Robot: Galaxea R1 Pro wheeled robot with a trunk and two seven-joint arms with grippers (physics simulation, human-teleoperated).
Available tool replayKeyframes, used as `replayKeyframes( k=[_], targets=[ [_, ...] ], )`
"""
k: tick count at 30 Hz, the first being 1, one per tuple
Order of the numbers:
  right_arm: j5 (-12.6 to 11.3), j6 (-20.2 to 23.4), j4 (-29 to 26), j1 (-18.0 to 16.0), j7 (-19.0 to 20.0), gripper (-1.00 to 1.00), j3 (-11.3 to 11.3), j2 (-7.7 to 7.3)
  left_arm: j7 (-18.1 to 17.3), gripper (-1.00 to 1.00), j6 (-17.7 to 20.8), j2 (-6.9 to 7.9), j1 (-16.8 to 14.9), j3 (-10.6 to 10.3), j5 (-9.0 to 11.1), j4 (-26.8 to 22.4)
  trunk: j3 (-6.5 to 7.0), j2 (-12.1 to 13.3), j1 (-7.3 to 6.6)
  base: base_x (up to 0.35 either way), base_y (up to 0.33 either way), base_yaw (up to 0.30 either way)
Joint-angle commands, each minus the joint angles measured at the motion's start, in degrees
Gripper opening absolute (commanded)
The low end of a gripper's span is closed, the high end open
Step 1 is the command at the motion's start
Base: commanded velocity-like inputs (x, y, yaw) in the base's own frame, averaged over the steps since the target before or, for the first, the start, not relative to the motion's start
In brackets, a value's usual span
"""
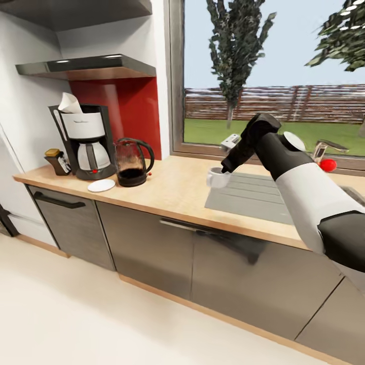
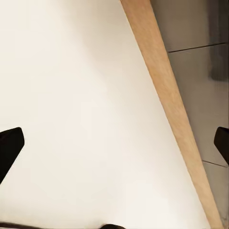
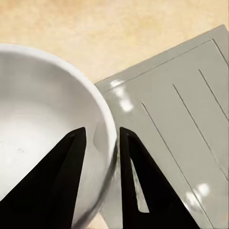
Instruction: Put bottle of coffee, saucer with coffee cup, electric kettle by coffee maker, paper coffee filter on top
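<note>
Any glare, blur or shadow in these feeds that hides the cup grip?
Head view: evenly lit and sharp; the arm's soft shadow falls on the cabinet doors, and the cup reads small. Right wrist view: close and soft-edged, with bright glints on the drainboard, but the fingers straddling the cup's rim are clear. Left wrist view: pale floor, nearly featureless.

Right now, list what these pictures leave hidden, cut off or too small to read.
- Bottle of coffee: head view, partly behind the coffee maker; label too small to read.
- Coffee cup: head view, the right gripper covers its far side; right wrist view, the edge cuts off most of it.
- Left gripper: left wrist view, just the dark fingers show at the edges.
- Sink tap: head view, partly behind the right arm.
</note>
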Motion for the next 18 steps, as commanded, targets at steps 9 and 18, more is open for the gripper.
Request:
replayKeyframes(
  k=[9, 18],
  targets=[
    [0.5, 0.4, -0.1, -0.1, 0.6, -1.00, 0.2, -0.04, -0.2, 1.00, 0.2, 0.12, -0.1, 0.5, -0.2, 0.0, -0.06, 0.0, 0.01, 0.162, 0.262, 0.101],
    [0.5, 0.4, -0.1, -0.1, 0.5, -1.00, 0.1, -0.10, -0.2, 1.00, 0.2, 0.22, -0.1, 0.5, -0.2, 0.0, -0.06, 0.0, 0.01, 0.080, 0.295, 0.004]
  ],
)
